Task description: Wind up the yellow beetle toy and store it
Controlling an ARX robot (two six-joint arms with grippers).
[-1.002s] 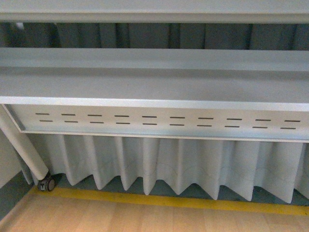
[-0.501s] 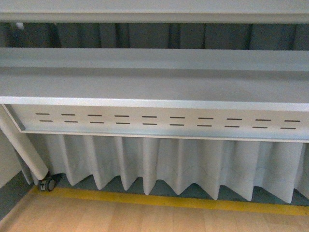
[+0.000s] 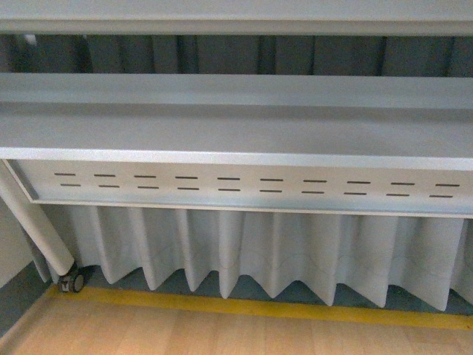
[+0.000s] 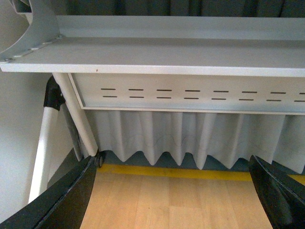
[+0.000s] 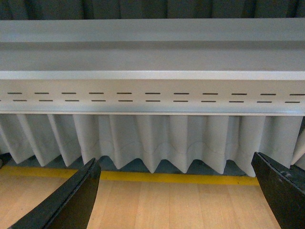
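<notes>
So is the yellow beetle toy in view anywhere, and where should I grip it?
No grip can be picked: the toy shows in no view. Only the grey table, pleated curtain and yellow floor line appear. The left gripper and right gripper are both open and empty.

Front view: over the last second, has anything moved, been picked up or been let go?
Nothing visibly changed. The grey shelf, slotted panel, pleated white curtain, yellow floor line and caster sit as before. No arm and no yellow beetle toy shows in this view, then or now. In the wrist views the left gripper and right gripper are open and hold nothing.
</notes>
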